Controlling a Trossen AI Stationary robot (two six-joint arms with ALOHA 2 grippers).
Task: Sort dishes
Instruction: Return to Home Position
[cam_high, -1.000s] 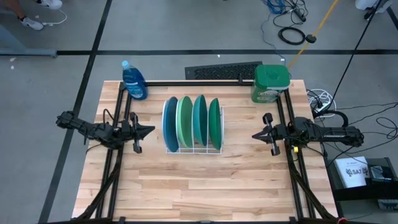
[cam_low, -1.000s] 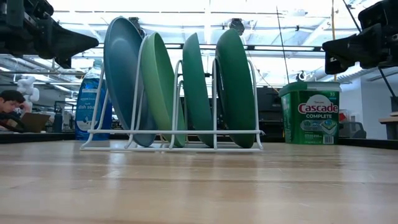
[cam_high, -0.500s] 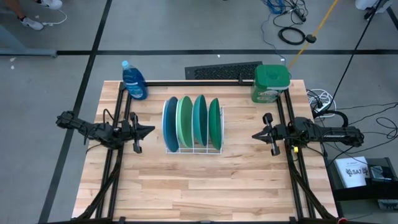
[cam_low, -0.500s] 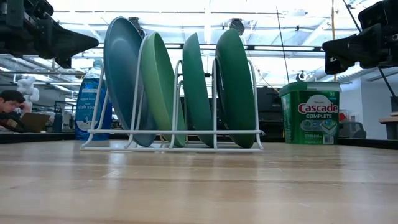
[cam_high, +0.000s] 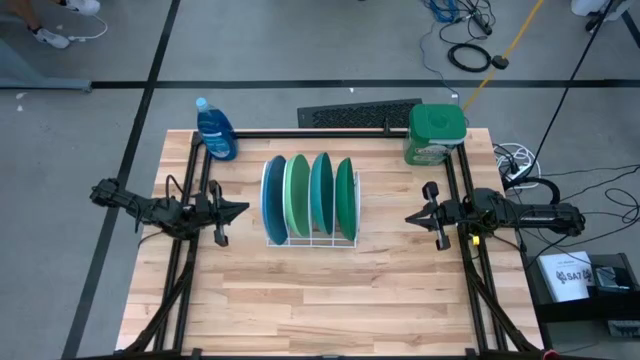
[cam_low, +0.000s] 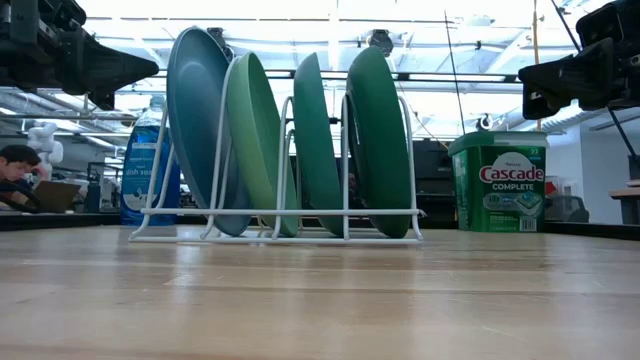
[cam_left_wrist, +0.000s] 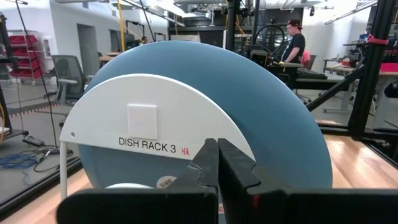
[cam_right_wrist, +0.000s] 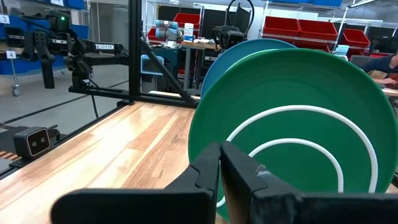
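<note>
Four plates stand on edge in the white wire rack (cam_high: 310, 238) at the table's middle: blue (cam_high: 274, 198), light green (cam_high: 297, 195), teal (cam_high: 321, 192) and dark green (cam_high: 344, 194), left to right. In the low view they lean slightly in the rack's slots: blue (cam_low: 196, 120), light green (cam_low: 256, 140), teal (cam_low: 316, 140), dark green (cam_low: 380, 135). My left gripper (cam_high: 243, 209) hovers left of the rack, shut, facing the blue plate (cam_left_wrist: 280, 112). My right gripper (cam_high: 409, 217) hovers right of the rack, shut, facing the dark green plate (cam_right_wrist: 292, 106).
A blue soap bottle (cam_high: 215, 130) stands at the far left corner, and a green detergent tub (cam_high: 435, 133) at the far right corner. Black frame rails run along the table's left, right and far sides. Bare wood lies on the near side of the rack.
</note>
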